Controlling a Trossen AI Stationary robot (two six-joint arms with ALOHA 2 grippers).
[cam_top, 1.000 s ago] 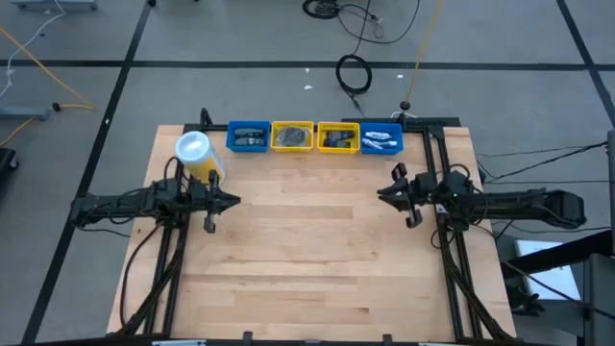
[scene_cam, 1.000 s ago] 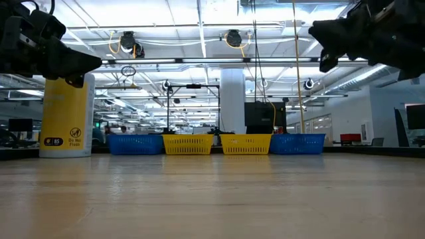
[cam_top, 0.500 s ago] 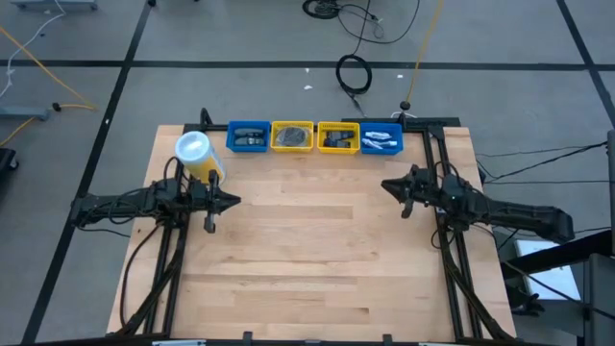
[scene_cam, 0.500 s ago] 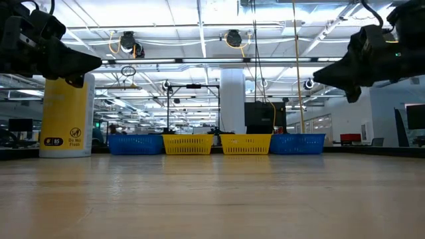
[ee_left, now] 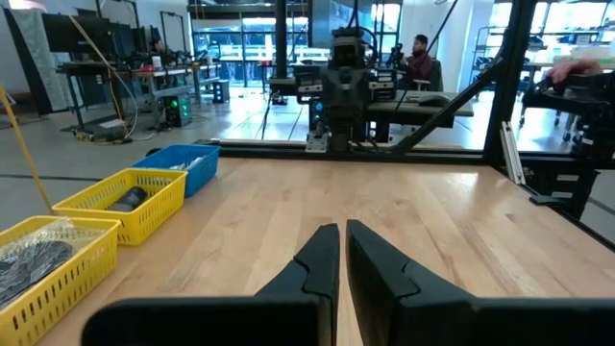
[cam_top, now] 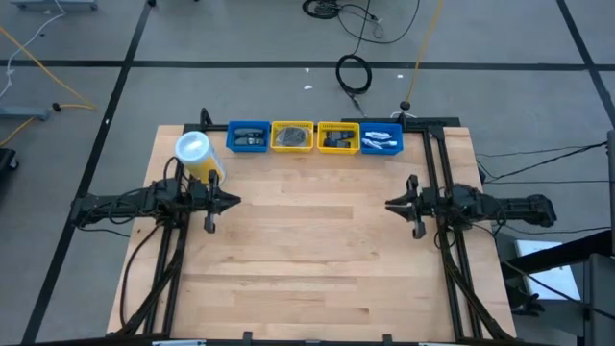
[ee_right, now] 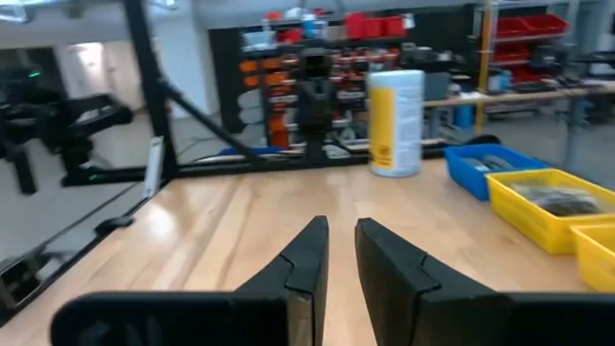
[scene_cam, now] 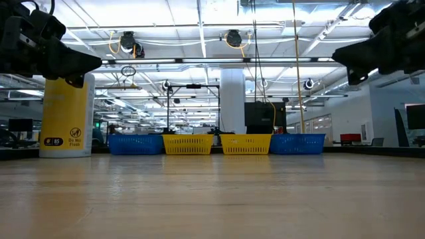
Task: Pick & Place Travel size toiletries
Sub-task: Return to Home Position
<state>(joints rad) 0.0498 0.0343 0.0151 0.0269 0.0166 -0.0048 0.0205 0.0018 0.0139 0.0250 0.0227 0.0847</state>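
Observation:
The travel size toiletries lie in four small bins along the table's far edge: dark items in a blue bin (cam_top: 248,135), grey wrapped discs in a yellow bin (cam_top: 292,135), dark bottles in a second yellow bin (cam_top: 337,137), white tubes in a blue bin (cam_top: 381,138). My left gripper (cam_top: 236,202) hovers level over the table's left side, shut and holding nothing. My right gripper (cam_top: 388,205) hovers level over the right side, facing it. Its fingers (ee_right: 307,252) stand nearly together with nothing between them.
A tall yellow canister with a white lid (cam_top: 197,154) stands at the far left, just beyond my left gripper. The wooden tabletop (cam_top: 307,259) lies bare between the two arms and toward the near edge. Black frame rails (cam_top: 437,173) run along both sides.
My right gripper has moved a little toward the near edge. It has sunk and swung round until it points level across the table at the left arm, with nothing in it.

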